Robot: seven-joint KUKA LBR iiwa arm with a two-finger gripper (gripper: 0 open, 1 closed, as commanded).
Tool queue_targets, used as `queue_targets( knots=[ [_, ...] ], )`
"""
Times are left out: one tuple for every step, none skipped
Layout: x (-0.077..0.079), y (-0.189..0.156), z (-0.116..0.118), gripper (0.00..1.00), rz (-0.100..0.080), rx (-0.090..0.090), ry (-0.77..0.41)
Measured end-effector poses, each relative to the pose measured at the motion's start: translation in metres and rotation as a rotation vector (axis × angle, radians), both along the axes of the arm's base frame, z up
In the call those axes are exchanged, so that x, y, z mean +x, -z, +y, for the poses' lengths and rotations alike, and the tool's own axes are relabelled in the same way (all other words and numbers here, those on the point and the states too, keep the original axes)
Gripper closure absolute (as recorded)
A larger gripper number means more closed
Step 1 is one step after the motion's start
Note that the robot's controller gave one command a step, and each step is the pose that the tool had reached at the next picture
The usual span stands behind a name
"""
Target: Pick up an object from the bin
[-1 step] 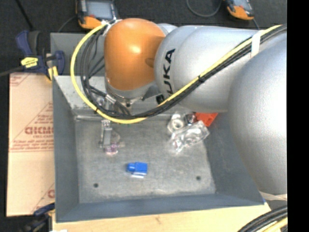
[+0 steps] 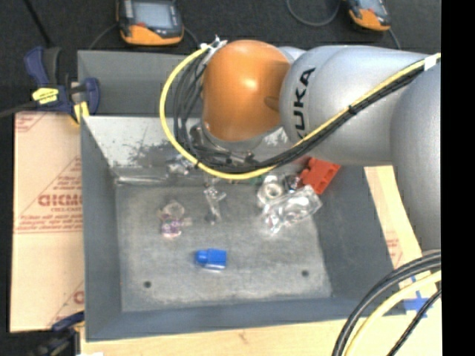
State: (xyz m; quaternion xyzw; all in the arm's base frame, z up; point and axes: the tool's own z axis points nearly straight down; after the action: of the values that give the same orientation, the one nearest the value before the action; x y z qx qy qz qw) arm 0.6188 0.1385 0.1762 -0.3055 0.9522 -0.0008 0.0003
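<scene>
The gripper point(image 2: 214, 205) hangs over bare floor in the upper middle of the grey metal bin point(image 2: 100, 221), below the arm's orange cover point(image 2: 239, 87). Its fingers point(image 2: 214, 215) are drawn close together, with nothing visible between them. Just to their left lies a small clear and purple plastic piece point(image 2: 172, 221). To their right lies a crumpled clear plastic item point(image 2: 286, 203), its long axis running from lower left to upper right. A red block point(image 2: 321, 173) sits beyond that item, tilted along the same diagonal. A small blue oblong block point(image 2: 211, 259) lies below the gripper, well apart, its long axis running left to right.
</scene>
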Motion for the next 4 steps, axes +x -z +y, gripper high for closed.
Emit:
queue_targets(
  knots=[
    [-0.035, 0.104, -0.025, 0.0, 0.003, 0.002, 0.136],
    [0.004, 0.104, 0.017, 0.0, -0.007, 0.007, 0.249],
    [0.015, -0.004, 0.05, 0.0, -0.012, 0.004, -0.289],
    [0.034, 0.063, 0.033, 0.0, 0.002, 0.001, -0.513]
  ],
)
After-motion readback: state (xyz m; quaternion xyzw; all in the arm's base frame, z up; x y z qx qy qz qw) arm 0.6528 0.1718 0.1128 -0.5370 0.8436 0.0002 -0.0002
